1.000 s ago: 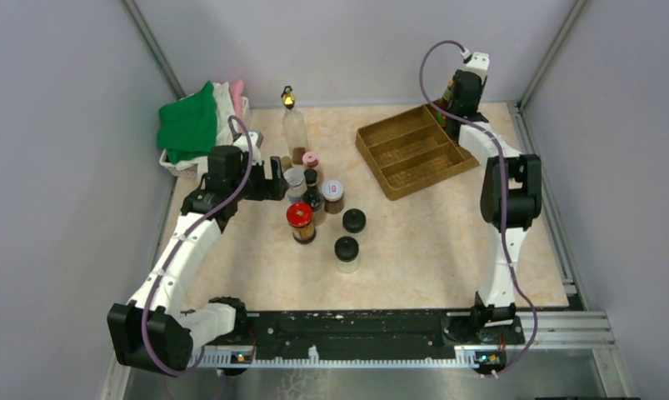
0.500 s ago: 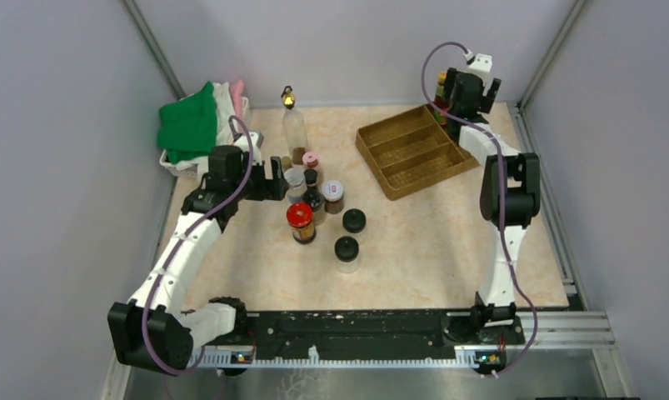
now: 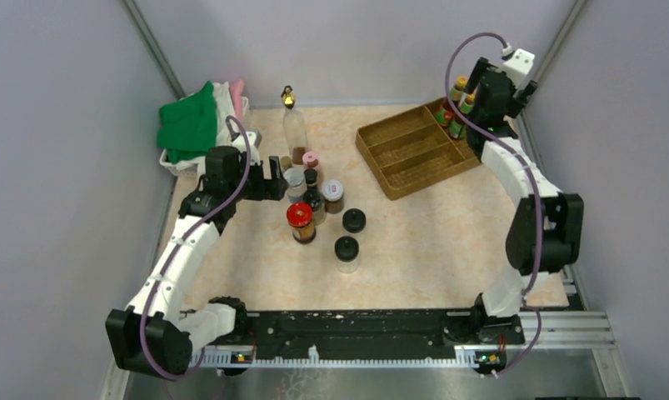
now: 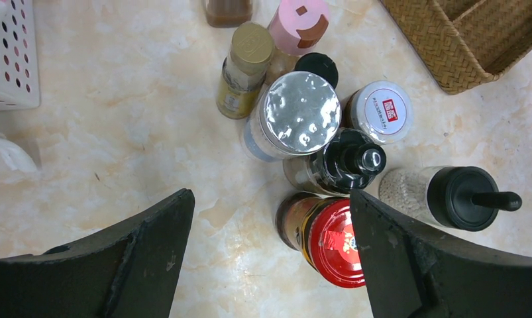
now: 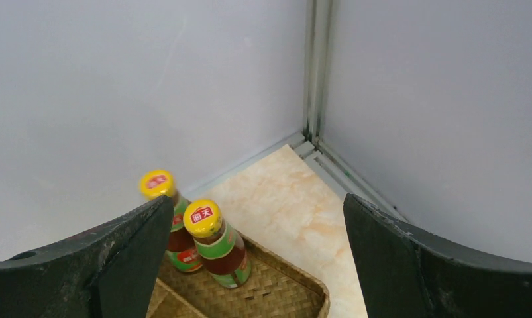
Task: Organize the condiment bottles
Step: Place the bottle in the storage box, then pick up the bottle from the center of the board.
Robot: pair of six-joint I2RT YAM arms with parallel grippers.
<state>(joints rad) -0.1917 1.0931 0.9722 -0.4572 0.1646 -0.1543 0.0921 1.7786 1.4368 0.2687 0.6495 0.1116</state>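
The right gripper (image 5: 256, 199) is released, jaws wide apart, raised near the far right corner of the desk (image 3: 431, 242). Below it two yellow-capped sauce bottles (image 5: 208, 245) with green and red labels stand upright, touching each other, in the far end compartment of the woven tray (image 3: 406, 148). Neither finger touches them.

The left gripper (image 4: 269, 193) is also released, jaws spread wide, and hovers at the left side of the main group of bottles in the middle of the desk. That group stands close-packed: a silver-lidded jar (image 4: 301, 112) in the centre, a gold-capped small bottle (image 4: 250, 46) and a pink-capped bottle (image 4: 296, 23) on its far side, a white-capped jar (image 4: 381, 111) to its right, and a black pour-spout bottle (image 4: 346, 162) on its near side. A red-capped jar (image 4: 336, 242) sits nearest, partly hidden by the right finger. A black-capped shaker (image 4: 462, 197) stands just to the right, and another black-capped jar (image 3: 346, 250) stands apart, closer to the arms. A tall clear gold-topped bottle (image 3: 294, 125) rises at the far end of the group. A white perforated basket (image 4: 11, 59) holding a green cloth (image 3: 185, 125) sits at the far left.
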